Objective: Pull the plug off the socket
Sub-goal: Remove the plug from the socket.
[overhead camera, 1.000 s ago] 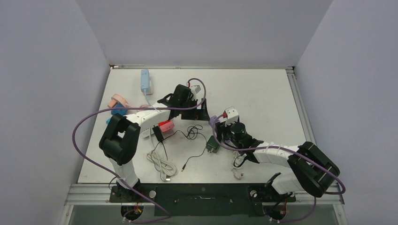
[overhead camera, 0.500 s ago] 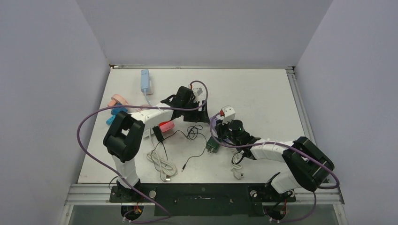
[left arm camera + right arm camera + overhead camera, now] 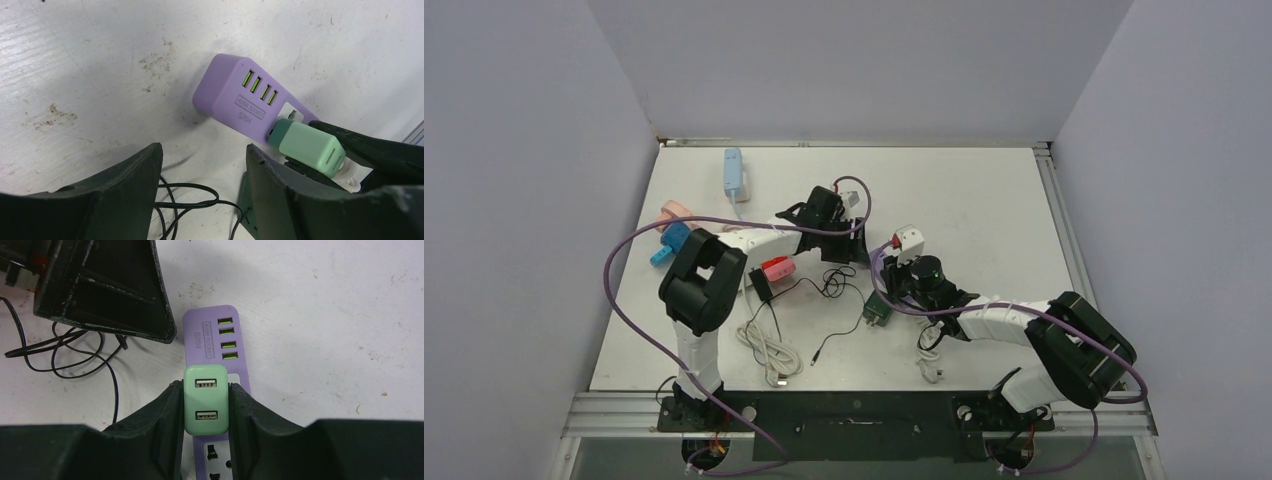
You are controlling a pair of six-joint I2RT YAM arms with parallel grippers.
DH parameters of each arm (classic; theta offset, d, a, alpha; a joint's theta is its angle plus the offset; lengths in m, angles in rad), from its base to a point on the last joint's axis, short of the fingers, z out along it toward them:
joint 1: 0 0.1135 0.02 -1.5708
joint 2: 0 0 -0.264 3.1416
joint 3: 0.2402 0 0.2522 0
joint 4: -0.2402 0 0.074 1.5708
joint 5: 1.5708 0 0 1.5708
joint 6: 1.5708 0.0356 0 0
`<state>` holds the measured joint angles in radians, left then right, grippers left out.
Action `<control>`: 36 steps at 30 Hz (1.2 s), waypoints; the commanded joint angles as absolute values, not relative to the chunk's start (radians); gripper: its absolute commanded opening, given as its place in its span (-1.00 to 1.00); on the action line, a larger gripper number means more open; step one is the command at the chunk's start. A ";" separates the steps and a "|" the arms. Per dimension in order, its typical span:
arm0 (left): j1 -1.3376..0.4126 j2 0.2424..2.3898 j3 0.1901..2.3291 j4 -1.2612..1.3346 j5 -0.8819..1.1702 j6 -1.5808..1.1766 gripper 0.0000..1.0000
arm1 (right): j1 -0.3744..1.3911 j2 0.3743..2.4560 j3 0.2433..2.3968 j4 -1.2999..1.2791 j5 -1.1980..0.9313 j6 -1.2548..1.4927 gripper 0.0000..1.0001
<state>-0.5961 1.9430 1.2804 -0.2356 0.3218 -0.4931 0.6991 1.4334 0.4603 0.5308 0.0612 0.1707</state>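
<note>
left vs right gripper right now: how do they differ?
Right gripper is shut on the green plug, one finger on each side; left gripper stands open and grips nothing. Right gripper sits over the socket end of the purple power strip; left gripper is off the strip, near its USB-port end. Shared: both are low over the table, at the same strip.
</note>
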 commanded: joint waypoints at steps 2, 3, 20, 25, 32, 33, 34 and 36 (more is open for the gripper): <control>-0.600 1.963 1.321 -0.204 0.353 -0.493 0.11 | 0.705 1.411 0.462 0.588 0.021 0.173 -0.89; -0.600 1.966 1.320 -0.204 0.353 -0.492 0.09 | 0.707 1.413 0.462 0.588 0.022 0.173 -0.89; -0.597 1.980 1.292 -0.133 0.419 -0.523 0.05 | 0.742 1.426 0.471 0.581 0.027 0.156 -0.89; -0.599 2.003 1.294 -0.138 0.413 -0.523 0.00 | 0.747 1.424 0.471 0.580 0.024 0.153 -0.89; -0.611 2.023 1.308 -0.167 0.394 -0.499 -0.12 | 0.750 1.419 0.471 0.574 0.029 0.150 -0.89; -0.614 2.029 1.313 -0.172 0.386 -0.493 -0.13 | 0.750 1.418 0.472 0.575 0.030 0.150 -0.89; -0.617 2.035 1.318 -0.181 0.381 -0.488 -0.14 | 0.750 1.418 0.471 0.574 0.031 0.151 -0.89; -0.620 2.045 1.323 -0.195 0.373 -0.486 -0.16 | 0.751 1.418 0.471 0.572 0.032 0.148 -0.89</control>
